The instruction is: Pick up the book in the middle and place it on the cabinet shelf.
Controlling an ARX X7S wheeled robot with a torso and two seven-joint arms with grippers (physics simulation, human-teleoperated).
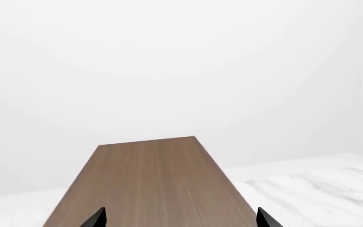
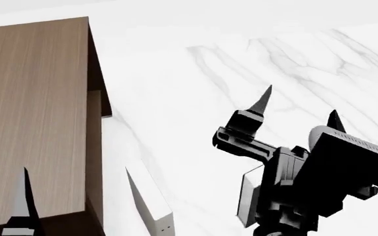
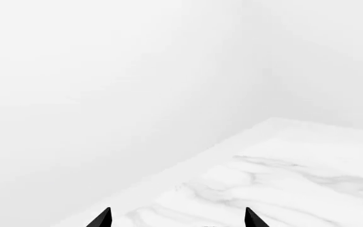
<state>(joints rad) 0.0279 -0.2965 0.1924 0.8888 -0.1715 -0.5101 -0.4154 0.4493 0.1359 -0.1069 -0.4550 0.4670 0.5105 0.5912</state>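
Note:
The brown wood-grain cabinet shelf [image 2: 31, 108] stands at the left of the head view; its flat top also fills the lower left wrist view [image 1: 150, 179]. My left gripper [image 1: 181, 220] is open and empty just above that top; one of its fingertips [image 2: 25, 191] shows in the head view. My right gripper [image 2: 299, 109] is open and empty above the white marble table [image 2: 241, 59], and its jaws frame bare marble in the right wrist view [image 3: 177, 218]. A grey-faced, white-edged book [image 2: 247, 192] stands mostly hidden behind the right arm. I cannot tell whether it is the slate-grey book.
An off-white book with tiny dots [image 2: 153, 206] stands upright on the table just right of the cabinet's dark side panel [image 2: 96, 162]. White walls stand behind the table's far edge [image 3: 188, 161]. The right arm's black body [image 2: 320, 182] covers the lower right of the head view.

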